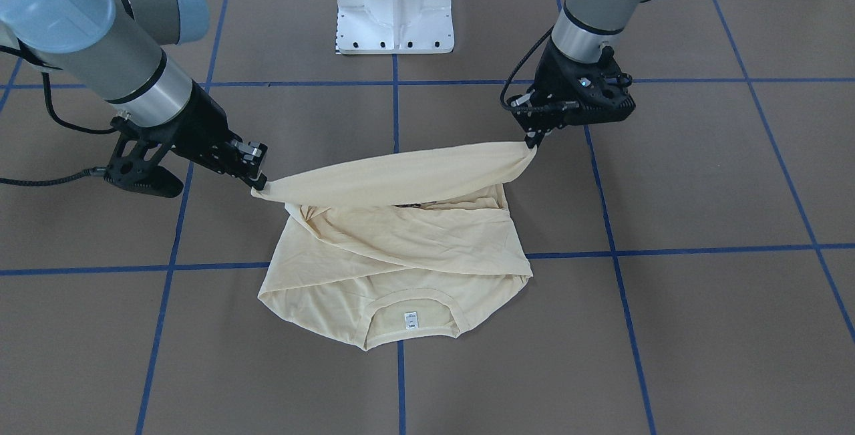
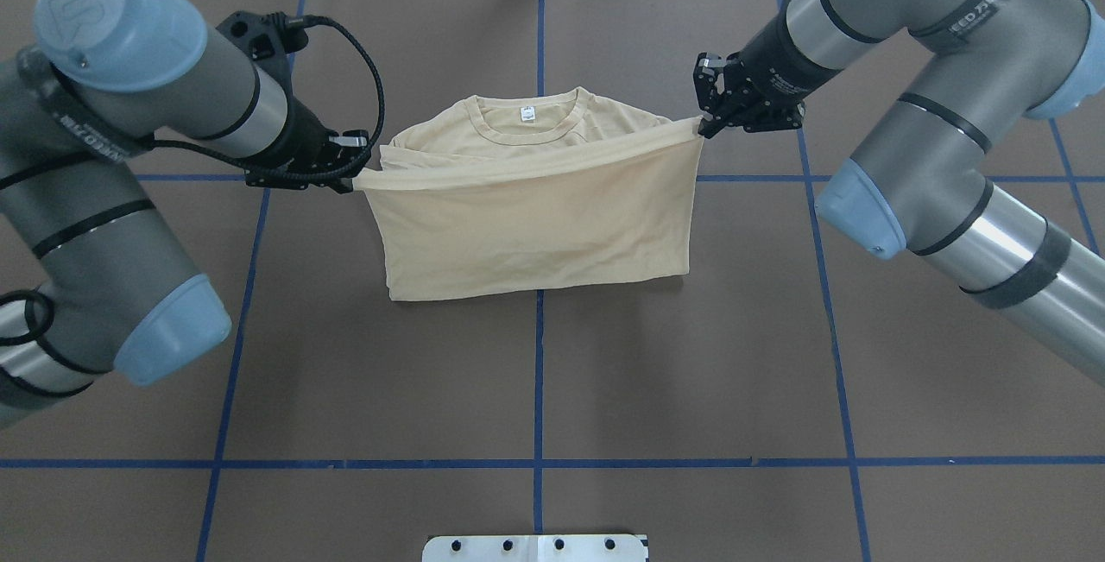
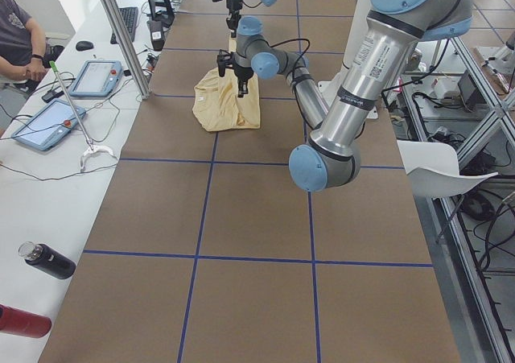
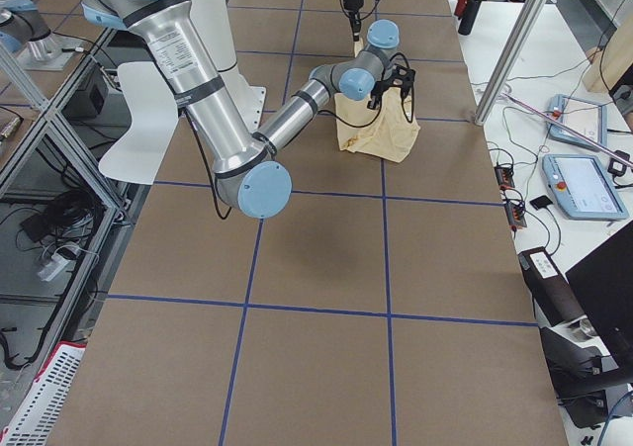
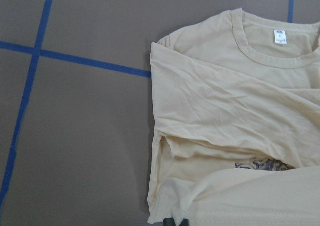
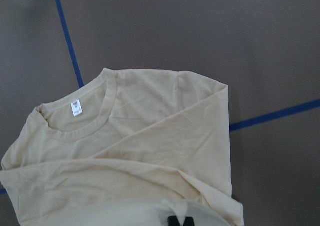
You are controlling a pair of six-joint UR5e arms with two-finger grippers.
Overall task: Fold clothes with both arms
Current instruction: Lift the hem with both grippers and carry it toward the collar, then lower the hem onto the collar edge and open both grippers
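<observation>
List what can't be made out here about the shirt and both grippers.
- The print: the left wrist view shows only a sliver; the lifted hem of the T-shirt covers the rest.
- Text on the neck label: too small in every view.
- Fingertips of the left gripper and right gripper: cut off at the bottom edge of the wrist views, buried in fabric overhead.
- Side views: both grippers are too small to judge.

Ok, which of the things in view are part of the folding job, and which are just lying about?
In the job:
T-shirt, one edge lifted and stretched
left gripper, shut on one end of that edge
right gripper, shut on the other end

Lying about:
black bottle
red bottle
tablet
white base
</observation>
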